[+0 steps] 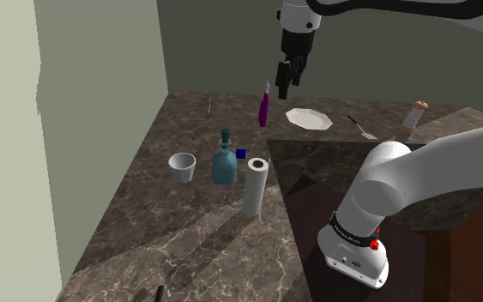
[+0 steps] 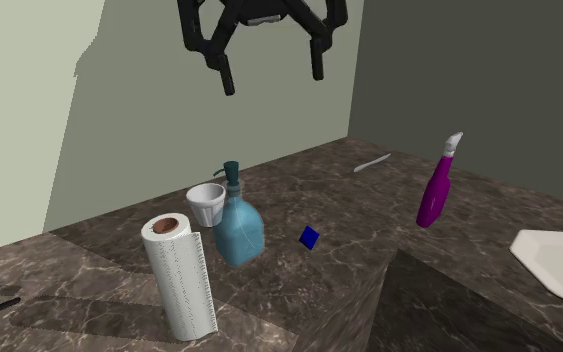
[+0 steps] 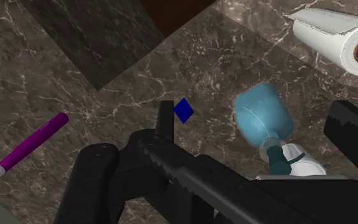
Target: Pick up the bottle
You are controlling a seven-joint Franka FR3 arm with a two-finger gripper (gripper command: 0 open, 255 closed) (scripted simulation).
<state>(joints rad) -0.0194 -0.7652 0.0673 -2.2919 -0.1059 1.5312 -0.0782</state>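
Note:
A light blue flask-shaped bottle (image 1: 224, 165) (image 2: 238, 232) with a dark teal stopper stands upright on the dark marble counter (image 1: 188, 223), right beside a white cup (image 1: 182, 166). My gripper (image 1: 286, 77) (image 2: 272, 72) hangs high above the counter, open, with nothing between its fingers. In the wrist view the bottle (image 3: 263, 116) lies far below, between the two spread fingers (image 3: 165, 118) of the gripper (image 3: 260, 127). A purple spray bottle (image 1: 264, 107) (image 2: 435, 190) (image 3: 34, 141) stands farther back on the counter.
A paper towel roll (image 1: 255, 187) (image 2: 179, 275) (image 3: 336, 38) stands upright close to the blue bottle. A small blue cube (image 1: 241, 154) (image 2: 309, 237) (image 3: 183, 109) lies beside it. A white plate (image 1: 309, 118) (image 2: 559, 260) and a utensil (image 1: 361, 129) lie at the back. Walls border the counter.

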